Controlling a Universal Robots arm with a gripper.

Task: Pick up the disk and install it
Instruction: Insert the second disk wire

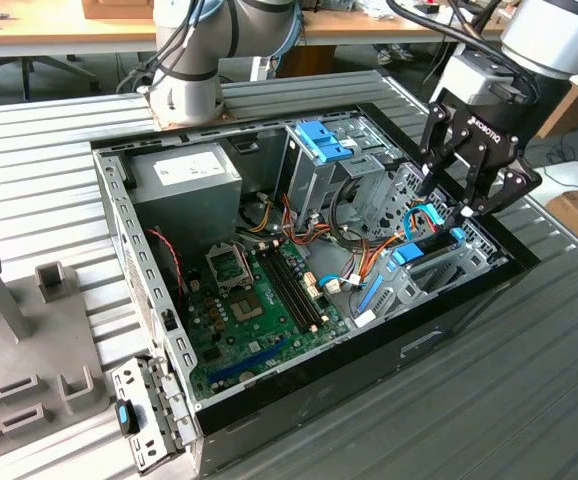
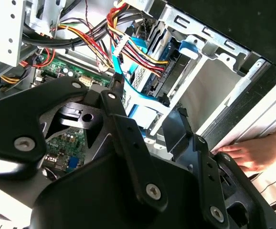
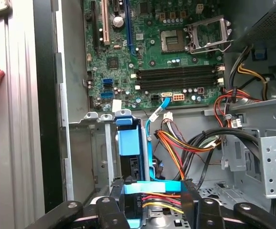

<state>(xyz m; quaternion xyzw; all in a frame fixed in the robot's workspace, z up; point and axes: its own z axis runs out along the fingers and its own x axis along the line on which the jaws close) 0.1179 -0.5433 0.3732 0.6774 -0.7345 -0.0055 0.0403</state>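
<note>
One gripper (image 1: 456, 205), fingers spread around the disk (image 3: 130, 143) standing on edge in its bay, grasp uncertain (cables (image 3: 176, 143) crowd close): snagging those wires could jam it.

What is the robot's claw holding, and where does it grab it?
Nothing: the gripper is open around the disk, its fingers by the blue plastic rails at the near end; the disk sits in its bay.

Open room over motherboard (image 1: 259, 300), centre of exterior view, w/ no tall parts. Drive cage (image 1: 324, 165) w/ blue latch blocks upper centre. Cable bundle (image 1: 369, 255) crowds the bay at centre right, just below claw (image 1: 449, 205). A hand (image 2: 252, 153) rests by the case wall.
</note>
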